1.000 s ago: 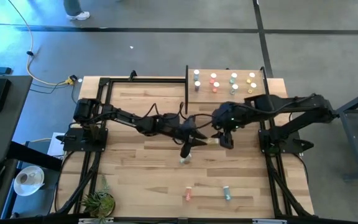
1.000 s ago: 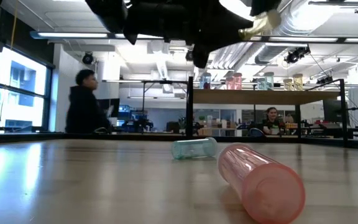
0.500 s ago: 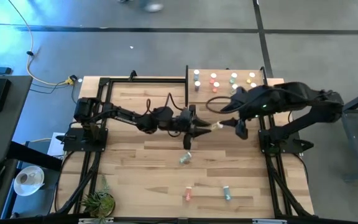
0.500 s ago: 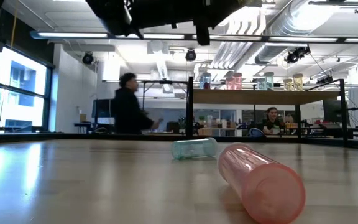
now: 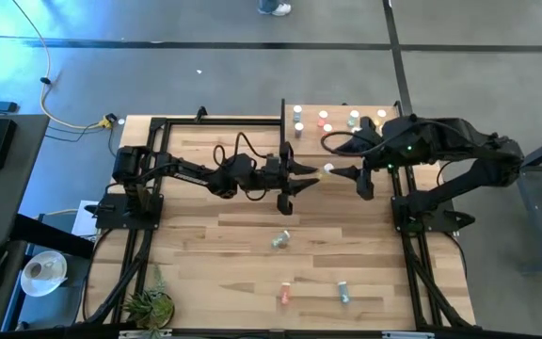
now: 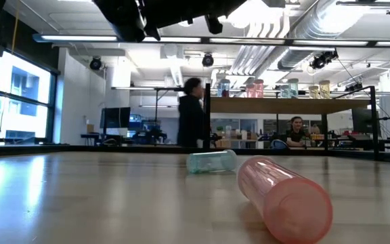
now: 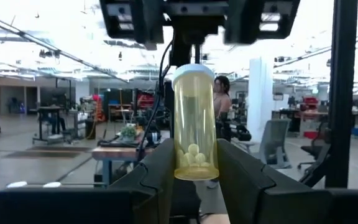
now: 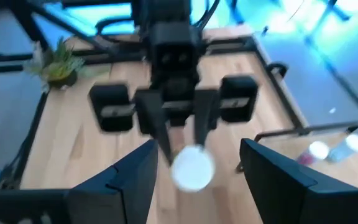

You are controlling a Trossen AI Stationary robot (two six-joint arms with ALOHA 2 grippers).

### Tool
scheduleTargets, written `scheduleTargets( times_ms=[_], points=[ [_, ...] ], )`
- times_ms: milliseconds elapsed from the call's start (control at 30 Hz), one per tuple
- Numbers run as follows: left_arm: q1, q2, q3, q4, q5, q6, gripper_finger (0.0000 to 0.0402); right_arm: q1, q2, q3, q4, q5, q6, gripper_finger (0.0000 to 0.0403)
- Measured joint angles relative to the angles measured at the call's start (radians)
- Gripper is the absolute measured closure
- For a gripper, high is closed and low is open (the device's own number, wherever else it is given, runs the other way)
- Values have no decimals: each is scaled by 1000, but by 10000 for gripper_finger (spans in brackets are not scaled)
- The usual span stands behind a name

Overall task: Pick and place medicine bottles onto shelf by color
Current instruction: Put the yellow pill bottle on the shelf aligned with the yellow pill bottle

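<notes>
Now my left gripper (image 5: pixel 310 179) is closed on a yellow medicine bottle (image 5: pixel 323 173), and I hold it up in the air above the middle of the table (image 5: pixel 205 245). In my left wrist view the bottle (image 7: pixel 195 121) stands between my two fingers (image 7: pixel 156 171), white cap away from me, with small pills inside. A second ago this gripper was lower, over the table centre; since then it has risen and moved toward the far side, closer to the shelf (image 5: pixel 339 141).

To the right, my right gripper (image 5: pixel 351 173) has also changed. Before, it was near the table centre, beside the left one; now it has pulled back toward the shelf and faces the bottle's cap. Its fingers (image 8: pixel 129 180) are wide apart and hold nothing; the cap (image 8: pixel 192 167) shows between them, not yet touched.

I judge this to be a handover: the left arm offers the yellow bottle, and the right arm should take it and place it with the other yellow bottles (image 5: pixel 382 125) at the right end of the shelf.

Three bottles are not yet picked: a teal one (image 5: pixel 280 240) lying near the table centre, and a pink bottle (image 5: pixel 285 296) and another teal bottle (image 5: pixel 343 293) near the front edge.
</notes>
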Motion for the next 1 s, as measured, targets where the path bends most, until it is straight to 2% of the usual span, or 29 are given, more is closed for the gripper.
scheduleTargets(
  times_ms=[467, 600, 833, 1000],
  points=[
    [0, 0, 0, 14, 0, 30, 305, -12, 40, 0, -31, -10, 9, 183],
    [0, 0, 0, 23, 0, 30, 305, -12, 54, -1, -45, -57, 11, 183],
    [0, 0, 0, 27, 0, 30, 305, -12, 55, -1, -50, -33, 22, 183],
    [2, 0, 0, 27, -4, 35, 305, -13, 61, -1, -49, -34, 22, 203]
  ],
)
